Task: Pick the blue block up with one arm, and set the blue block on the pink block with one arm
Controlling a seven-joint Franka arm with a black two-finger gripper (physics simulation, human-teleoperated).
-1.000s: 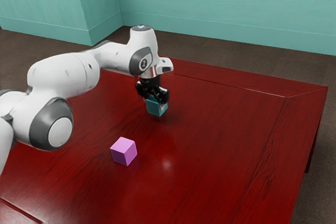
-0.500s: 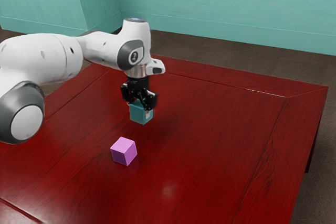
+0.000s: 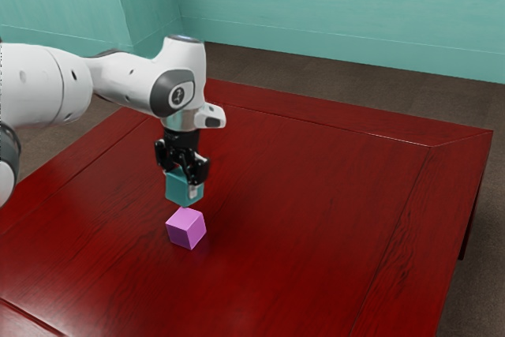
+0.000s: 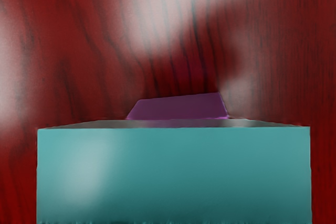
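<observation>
Your end effector (image 3: 184, 177) grips the blue block (image 3: 182, 189) from above, poised just over the pink block (image 3: 186, 227), not touching, likely so you can lower it squarely

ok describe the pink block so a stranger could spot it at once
Start at the dark red table. Just below the gripper, which holds the blue block, sits the pink block. It alone rests on the wood.

blue block (image 3: 183, 189) — aloft, teal cube | pink block (image 3: 186, 227) — on table, just beneath
</observation>
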